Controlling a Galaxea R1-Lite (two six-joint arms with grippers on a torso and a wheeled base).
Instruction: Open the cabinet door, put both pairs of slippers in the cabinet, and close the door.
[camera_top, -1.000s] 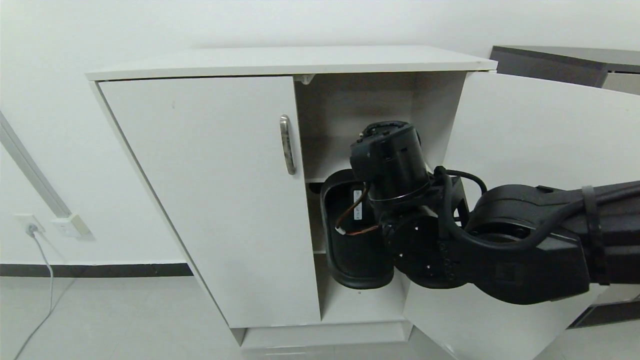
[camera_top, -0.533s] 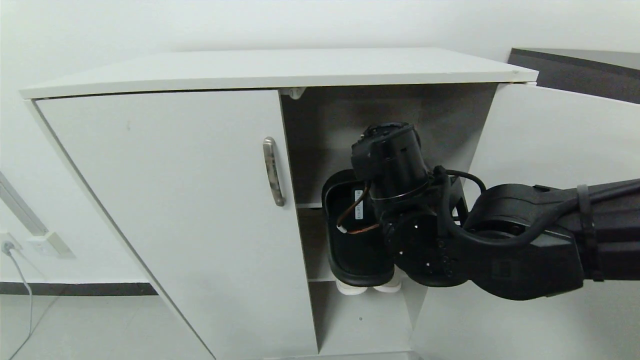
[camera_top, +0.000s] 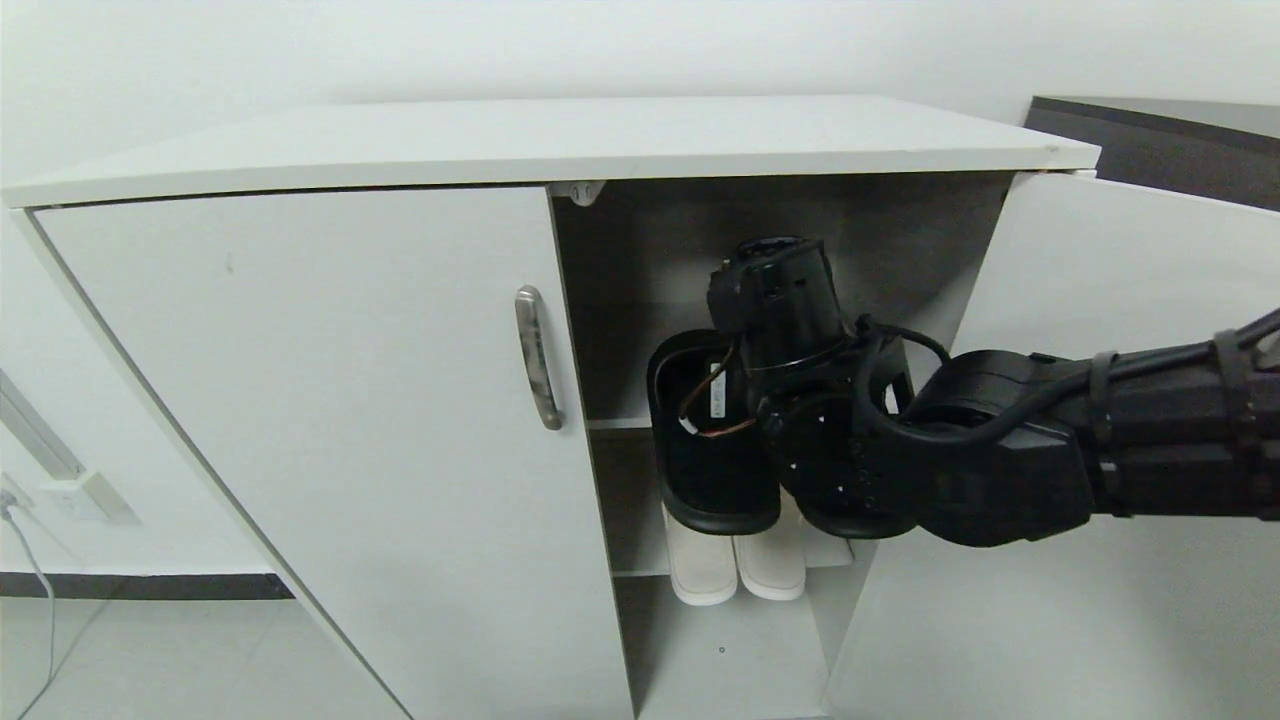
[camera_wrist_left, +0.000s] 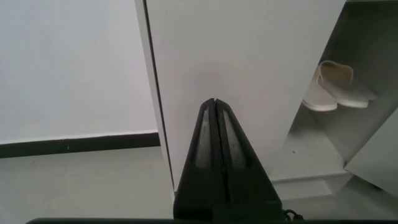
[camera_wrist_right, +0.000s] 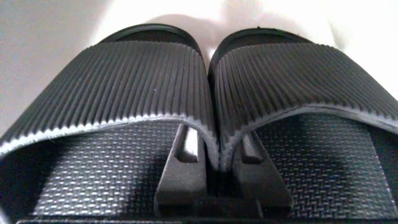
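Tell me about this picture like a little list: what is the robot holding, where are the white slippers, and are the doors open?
cabinet: white
right door: open
left door: shut
white slippers: side by side on a lower shelf inside
black slippers: a pair, held in front of the open side, above the white ones
right gripper: shut on the black slippers' straps
left gripper: shut, empty, low, facing the left door
left to do: put the black slippers in, close the door

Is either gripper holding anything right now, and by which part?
The right gripper holds the pair of black slippers, pinching their adjoining inner strap edges together. The left gripper is shut and holds nothing.
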